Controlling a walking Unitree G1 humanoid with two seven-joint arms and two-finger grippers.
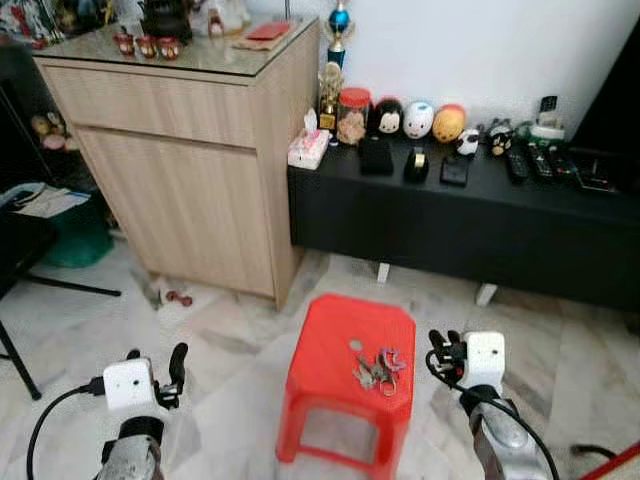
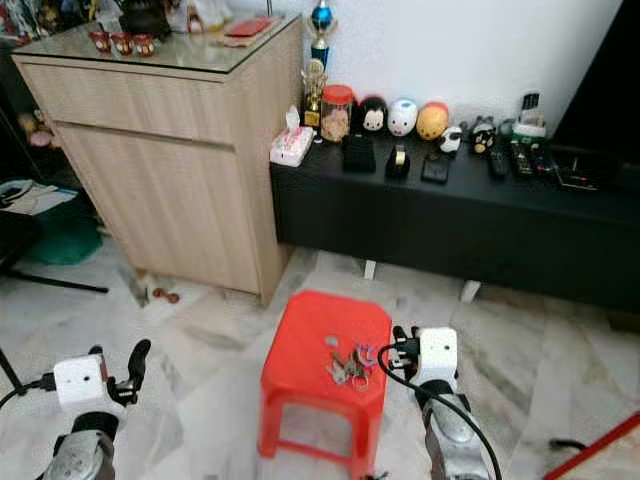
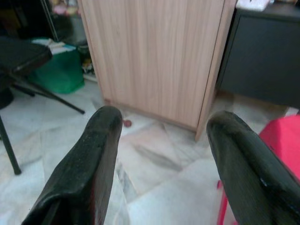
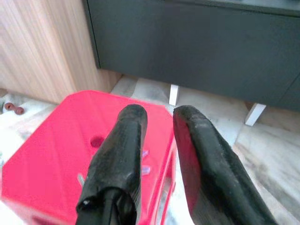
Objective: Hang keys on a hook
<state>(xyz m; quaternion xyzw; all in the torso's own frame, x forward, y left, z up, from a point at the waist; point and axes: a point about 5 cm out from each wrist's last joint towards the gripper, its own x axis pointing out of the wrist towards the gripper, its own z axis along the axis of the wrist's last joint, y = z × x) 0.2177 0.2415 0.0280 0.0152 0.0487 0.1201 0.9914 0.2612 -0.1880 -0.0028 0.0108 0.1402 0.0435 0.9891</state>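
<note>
Keys [image 1: 377, 366] lie in a bunch on top of the red stool [image 1: 335, 325], toward its right side, untouched. Right gripper [image 4: 157, 122] hovers just beside the stool's right edge, fingers close together with a narrow gap, holding nothing. Left gripper [image 3: 164, 126] hangs over the marble floor [image 1: 230, 330] left of the stool, fingers spread wide, facing the wooden cabinet [image 1: 190, 170].

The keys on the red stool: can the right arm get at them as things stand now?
Probably yes. The keys lie in the open on the red stool, and the right gripper hangs just beside its edge, jaws slightly apart, with nothing between them.
</note>
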